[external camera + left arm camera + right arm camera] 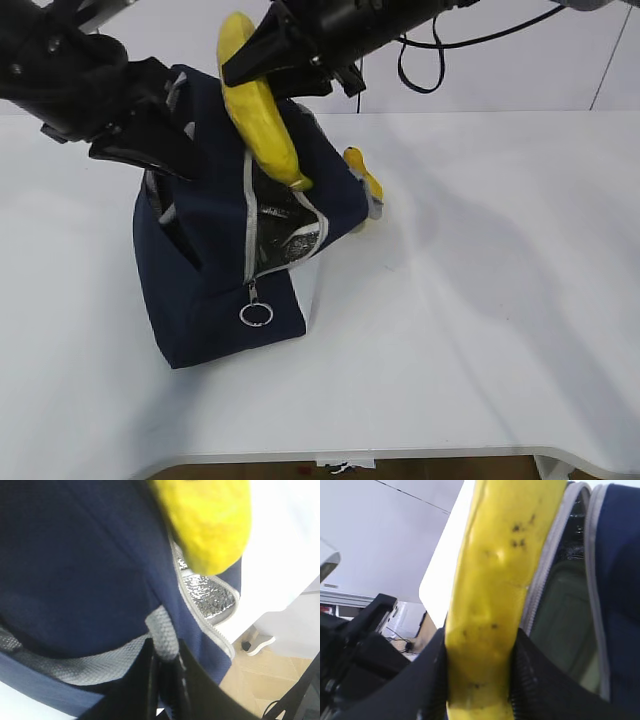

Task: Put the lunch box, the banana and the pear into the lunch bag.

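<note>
Yellow banana (258, 105) clamped in right gripper (262, 62) over lunch bag (215, 290); left gripper (165, 672) pinching handle (162, 637)

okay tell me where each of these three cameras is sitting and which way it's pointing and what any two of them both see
Exterior view: raised in front of the table, slanting down at the lunch bag; both black arms enter from the top.
Left wrist view: on the left arm, close against the bag's navy fabric; left gripper pinches the grey handle.
Right wrist view: on the right arm, looking along the banana toward the bag's open mouth; right gripper clamps the fruit, and the lunch box shows inside.
Shared: all three views show the banana and the bag.
</note>
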### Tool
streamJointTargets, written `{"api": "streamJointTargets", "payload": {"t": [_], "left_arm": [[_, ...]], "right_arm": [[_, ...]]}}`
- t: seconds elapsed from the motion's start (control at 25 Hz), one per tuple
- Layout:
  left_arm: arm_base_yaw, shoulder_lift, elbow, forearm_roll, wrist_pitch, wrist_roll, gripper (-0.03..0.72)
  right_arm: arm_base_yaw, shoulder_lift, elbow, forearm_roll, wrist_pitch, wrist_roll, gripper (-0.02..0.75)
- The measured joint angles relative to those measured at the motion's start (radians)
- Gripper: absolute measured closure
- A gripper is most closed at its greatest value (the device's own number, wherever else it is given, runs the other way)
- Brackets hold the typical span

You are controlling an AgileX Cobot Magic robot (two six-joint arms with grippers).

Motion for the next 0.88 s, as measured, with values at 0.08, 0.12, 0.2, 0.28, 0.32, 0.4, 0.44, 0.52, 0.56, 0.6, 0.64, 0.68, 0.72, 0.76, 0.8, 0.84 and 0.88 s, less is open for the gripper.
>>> {"api": "streamJointTargets", "payload": {"t": [0.08, 0.12, 0.2, 0.28, 0.32, 0.4, 0.44, 0.52, 0.56, 0.6, 0.64, 0.68, 0.72, 0.76, 0.8, 0.84, 0.88], "left_arm": [[0.0, -0.003, 0.002, 0.0, -0.004, 0.0, 0.676], [0.0, -0.003, 0.002, 0.0, -0.005, 0.0, 0.676], [0.0, -0.005, 0.002, -0.001, -0.006, 0.0, 0.676], [0.0, -0.006, 0.002, -0.001, -0.006, 0.0, 0.676], [0.0, -0.008, 0.004, -0.001, -0.006, 0.0, 0.676], [0.0, -0.011, 0.004, -0.001, -0.006, 0.0, 0.676], [0.0, -0.015, 0.004, -0.001, -0.009, 0.0, 0.676], [0.0, -0.031, 0.004, -0.001, -0.011, 0.0, 0.676], [0.0, -0.037, 0.004, -0.002, -0.011, -0.002, 0.676], [0.0, -0.043, 0.004, -0.003, -0.011, -0.002, 0.676], [0.0, -0.047, 0.004, -0.005, -0.011, -0.002, 0.676], [0.0, -0.047, 0.004, -0.005, -0.011, -0.002, 0.676], [0.0, -0.047, 0.004, -0.005, -0.011, -0.002, 0.676], [0.0, -0.047, 0.004, -0.005, -0.011, -0.002, 0.676], [0.0, -0.047, 0.004, -0.005, -0.011, -0.002, 0.676], [0.0, -0.047, 0.004, -0.006, -0.011, -0.002, 0.676], [0.0, -0.047, 0.004, -0.007, -0.011, -0.002, 0.676]], "right_arm": [[0.013, 0.0, 0.0, 0.007, -0.005, -0.019, 0.496], [0.026, 0.0, 0.0, 0.009, -0.006, -0.038, 0.496], [0.048, 0.0, 0.0, -0.004, -0.009, -0.063, 0.496], [0.071, 0.006, 0.0, -0.045, -0.011, -0.075, 0.496], [0.078, 0.012, 0.0, -0.06, -0.013, -0.079, 0.496], [0.082, 0.029, 0.0, -0.09, -0.013, -0.083, 0.496], [0.082, 0.038, 0.0, -0.098, -0.013, -0.085, 0.496], [0.082, 0.057, 0.0, -0.125, -0.013, -0.085, 0.496], [0.082, 0.066, 0.0, -0.136, -0.013, -0.085, 0.496], [0.082, 0.07, 0.0, -0.138, -0.013, -0.086, 0.496], [0.082, 0.072, 0.0, -0.142, -0.013, -0.086, 0.496], [0.082, 0.074, 0.0, -0.143, -0.013, -0.086, 0.496], [0.084, 0.074, 0.0, -0.146, -0.013, -0.086, 0.496], [0.084, 0.074, 0.0, -0.154, -0.013, -0.086, 0.496], [0.085, 0.074, 0.0, -0.164, -0.013, -0.083, 0.496], [0.086, 0.074, 0.0, -0.181, -0.014, -0.071, 0.495], [0.086, 0.074, 0.0, -0.198, -0.014, -0.064, 0.489]]}}
